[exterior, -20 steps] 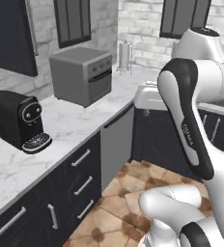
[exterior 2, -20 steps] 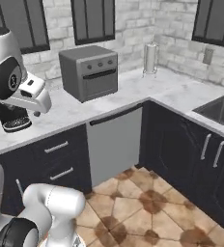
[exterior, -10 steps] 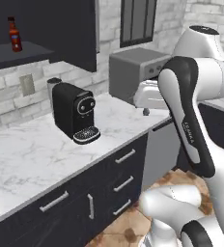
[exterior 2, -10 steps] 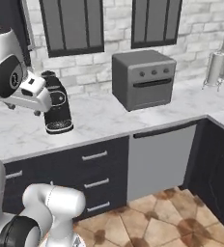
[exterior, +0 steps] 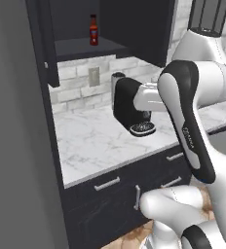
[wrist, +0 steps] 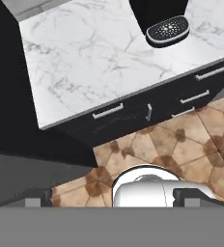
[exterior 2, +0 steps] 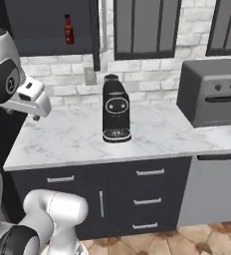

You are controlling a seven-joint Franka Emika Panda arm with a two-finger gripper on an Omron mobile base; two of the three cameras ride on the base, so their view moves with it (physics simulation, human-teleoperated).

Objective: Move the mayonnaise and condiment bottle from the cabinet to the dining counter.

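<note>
The condiment bottle (exterior: 93, 30), slim and red with a dark cap, stands upright on the shelf inside the open black cabinet (exterior: 79, 48). From the right it shows as the same bottle (exterior 2: 67, 29) in the cabinet (exterior 2: 43, 22), high above the worktop. The mayonnaise and the dining counter are out of view. My gripper (exterior 2: 36, 114) hangs over the floor in front of the marble worktop, well below and left of the bottle, pointing down. In the hand view the gripper (wrist: 113, 200) is open and empty, its fingertips (wrist: 34, 201) wide apart above the floor.
A black coffee machine (exterior 2: 116, 109) stands on the marble worktop (exterior 2: 72, 142) under the cabinet. The cabinet door (exterior: 137, 29) hangs open to the right. A grey toaster oven (exterior 2: 212, 92) sits at the right. Black drawers (exterior 2: 147, 199) line the front; a dark tall panel (exterior: 17, 146) rises at the left.
The whole picture has shifted as the base moved left along the counter: the open cabinet with the red bottle has come into view. The gripper stays open.
</note>
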